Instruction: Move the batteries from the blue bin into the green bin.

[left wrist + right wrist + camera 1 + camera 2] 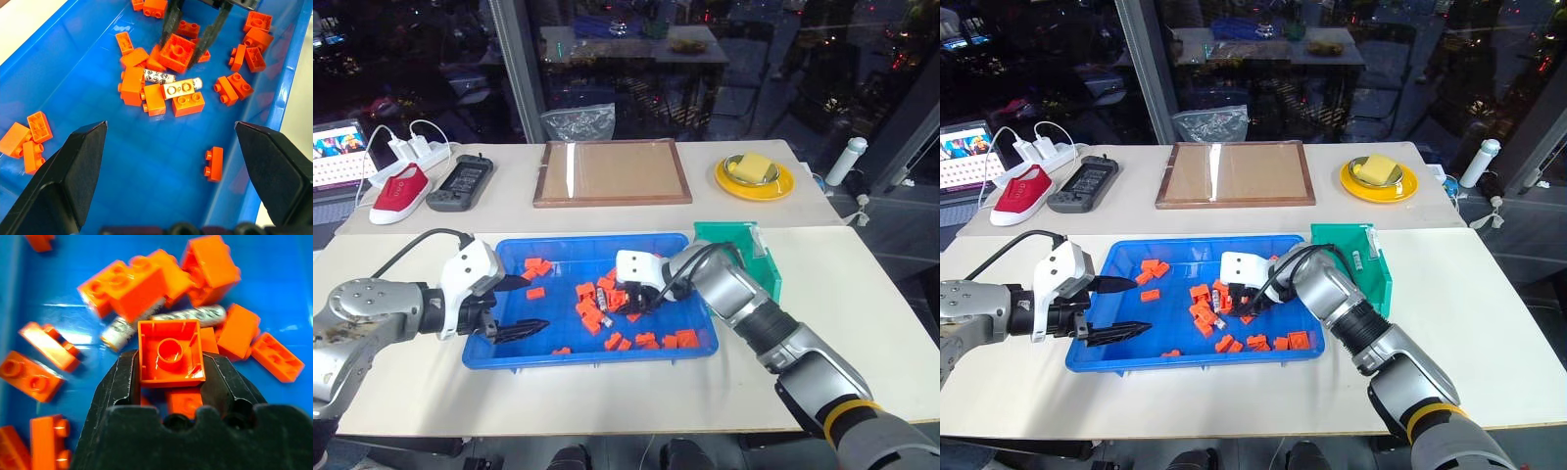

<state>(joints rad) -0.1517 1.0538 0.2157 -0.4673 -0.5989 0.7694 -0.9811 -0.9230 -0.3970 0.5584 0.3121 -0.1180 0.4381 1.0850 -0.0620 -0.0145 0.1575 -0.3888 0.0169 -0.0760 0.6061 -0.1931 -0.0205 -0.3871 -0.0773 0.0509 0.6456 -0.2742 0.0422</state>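
From the head view we see the blue bin (509, 352) on the desk (862, 264), full of orange blocks (537, 265); the green bin (766, 262) touches its right end, partly hidden by the right arm. In the left wrist view the left tool (171, 147) stands wide open and empty, and two batteries (182, 87) lie among blocks. In the right wrist view the right tool (171, 377) clamps an orange block (170, 352), with the batteries just behind it.

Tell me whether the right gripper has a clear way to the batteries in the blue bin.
Probably not yet. The right gripper is shut on an orange block, and the batteries lie among more blocks in the blue bin.
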